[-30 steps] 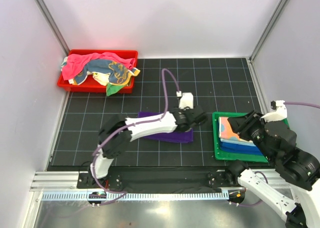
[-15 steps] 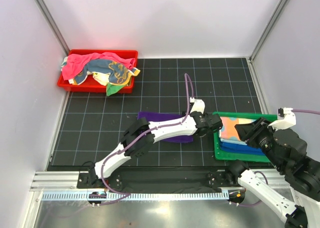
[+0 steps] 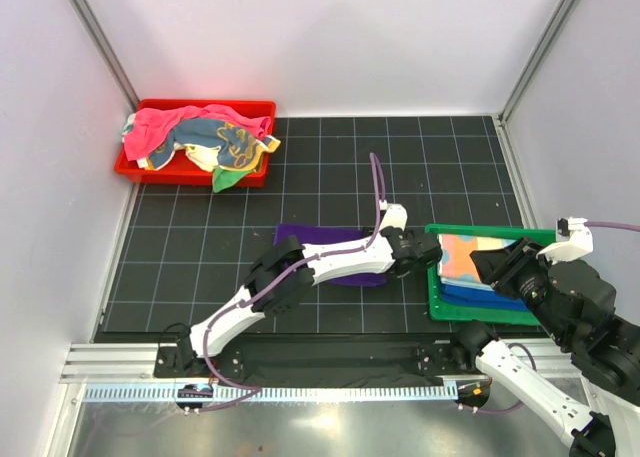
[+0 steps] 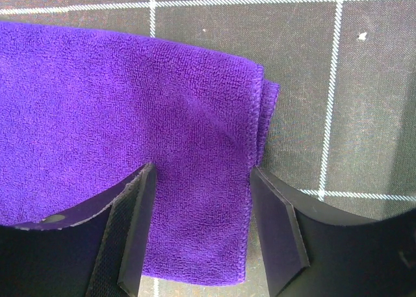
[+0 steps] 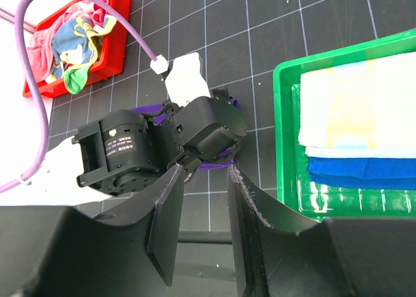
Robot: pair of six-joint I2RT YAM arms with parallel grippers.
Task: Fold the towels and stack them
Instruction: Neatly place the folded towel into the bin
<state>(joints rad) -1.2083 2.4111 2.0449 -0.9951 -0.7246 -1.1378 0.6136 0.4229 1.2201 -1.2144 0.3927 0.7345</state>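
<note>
A folded purple towel (image 3: 318,235) lies flat on the black grid mat at the centre. My left gripper (image 3: 422,252) is at its right end. In the left wrist view my left gripper (image 4: 201,245) is open, its fingers (image 4: 133,235) standing either side of the near right corner of the purple towel (image 4: 130,115). My right gripper (image 3: 497,266) hovers over the green tray (image 3: 432,277), which holds a stack of folded towels (image 3: 462,255). In the right wrist view my right gripper (image 5: 205,225) is open and empty, and the blue towel (image 5: 364,173) lies under a pale one (image 5: 357,115).
A red tray (image 3: 195,170) at the back left holds crumpled pink and teal-and-yellow towels (image 3: 200,137); it also shows in the right wrist view (image 5: 104,43). White walls close in the mat on three sides. A metal rail (image 3: 270,362) runs along the near edge.
My left arm has reached right, from over the purple towel's middle to its right end next to the green tray. My right gripper has drawn back slightly to the right.
</note>
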